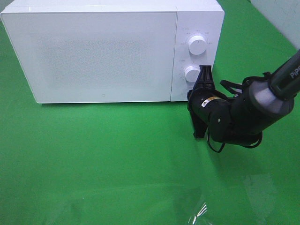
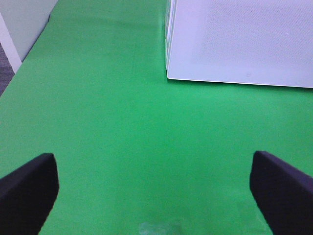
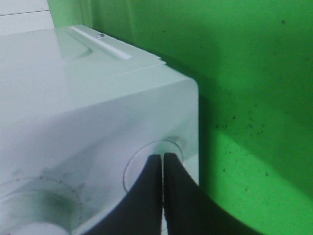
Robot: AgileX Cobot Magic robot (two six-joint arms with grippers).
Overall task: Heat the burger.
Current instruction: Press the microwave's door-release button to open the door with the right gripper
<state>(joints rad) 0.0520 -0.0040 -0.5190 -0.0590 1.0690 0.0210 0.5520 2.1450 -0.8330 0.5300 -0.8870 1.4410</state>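
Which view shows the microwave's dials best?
Exterior high: both white dials show clearly on the microwave's control panel. The right wrist view catches only a blurred part of one dial, near the shut right gripper. The left wrist view shows just the microwave's door, no dials.

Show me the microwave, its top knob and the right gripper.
microwave [image 1: 103, 51]: high view, middle of its door.
top knob [image 1: 197, 45]: high view, the knob's face.
right gripper [image 3: 162, 159]: right wrist view, between its shut fingertips.
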